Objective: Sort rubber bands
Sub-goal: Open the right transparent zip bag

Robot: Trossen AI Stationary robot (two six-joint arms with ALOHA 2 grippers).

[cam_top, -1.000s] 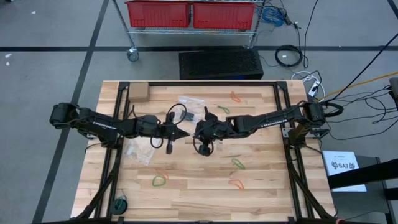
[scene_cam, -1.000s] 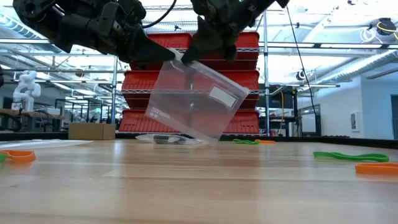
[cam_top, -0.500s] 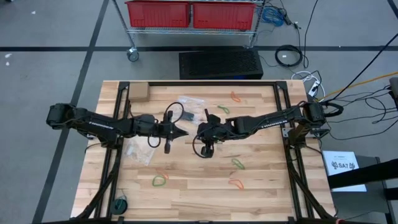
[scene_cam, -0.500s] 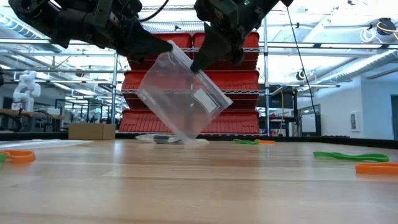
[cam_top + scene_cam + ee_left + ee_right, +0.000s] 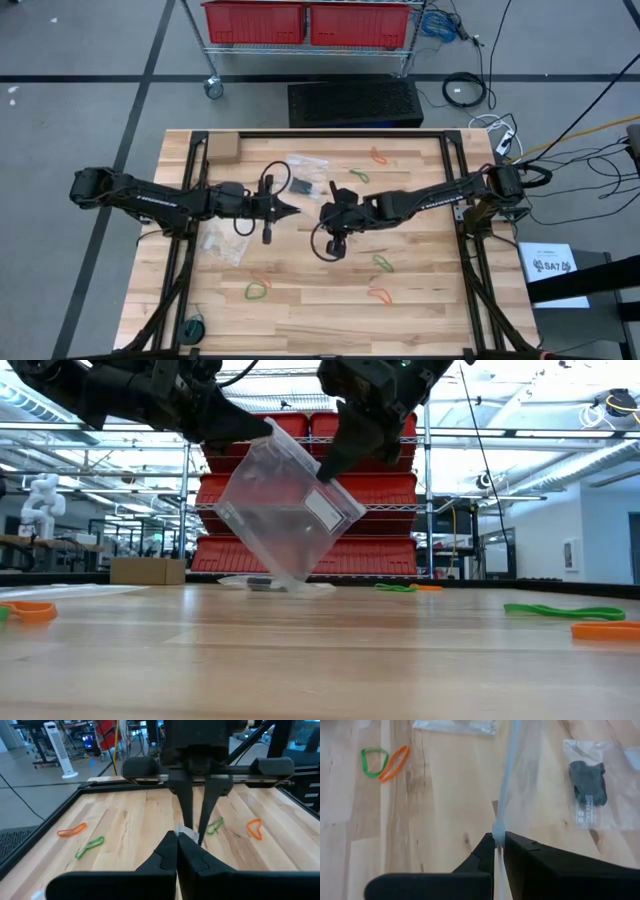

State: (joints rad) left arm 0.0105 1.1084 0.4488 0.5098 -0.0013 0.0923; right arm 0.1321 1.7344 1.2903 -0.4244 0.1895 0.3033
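Left to right across your surface (image 5: 420,310): the left gripper (image 5: 293,209) reaches in from the left edge, its jaws pinched shut on one top corner of a clear zip bag (image 5: 285,510). The right gripper (image 5: 322,211), coming from the right edge, has its jaws clamped on the same bag's zip slider, partway along the top edge. The bag hangs tilted between them above the middle of the surface, its lowest corner just over the wood.

The rubber bands lie loose: a green one (image 5: 257,290) and an orange one (image 5: 261,281) near the front edge left of centre; a green one (image 5: 383,263) and an orange one (image 5: 378,294) front right; another green (image 5: 359,176) and orange (image 5: 379,155) toward the rear edge. Two more bags lie flat, one (image 5: 224,241) under the left arm and one (image 5: 303,168) behind the grippers. Bare wood lies along the front edge at the right corner.
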